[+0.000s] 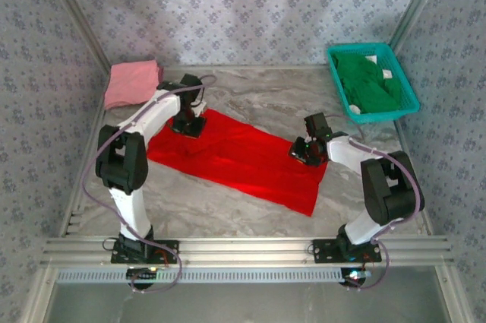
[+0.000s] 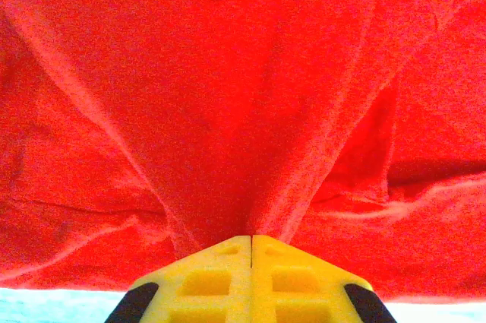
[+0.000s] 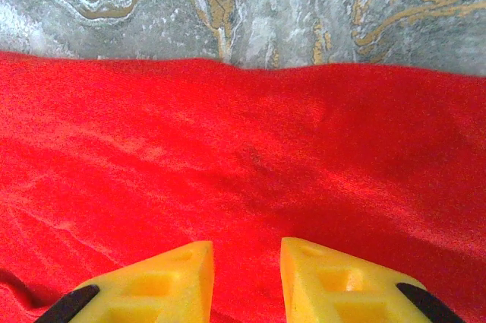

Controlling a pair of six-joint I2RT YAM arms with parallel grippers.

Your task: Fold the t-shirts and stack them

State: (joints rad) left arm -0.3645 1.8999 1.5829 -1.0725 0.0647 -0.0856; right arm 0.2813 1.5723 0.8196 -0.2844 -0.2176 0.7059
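The bright red t-shirt [image 1: 235, 159] lies spread as a long slanted strip across the marble table [image 1: 266, 99]. My left gripper [image 1: 187, 126] is at its far left corner and shut on the red t-shirt [image 2: 243, 110], the cloth drawn into a ridge between the yellow fingers [image 2: 205, 281]. My right gripper [image 1: 304, 153] hangs over the shirt's right part, open, with red cloth [image 3: 243, 178] under the yellow fingers [image 3: 167, 285]. A folded pale pink t-shirt [image 1: 132, 82] rests at the back left. The dark green t-shirt [image 1: 368, 80] lies in the basket.
A teal mesh basket [image 1: 410, 95] sits at the back right corner. Patterned walls close in the table on three sides. Bare marble [image 3: 250, 11] shows beyond the red shirt's edge in the right wrist view, and the metal rail [image 1: 243, 248] runs along the front.
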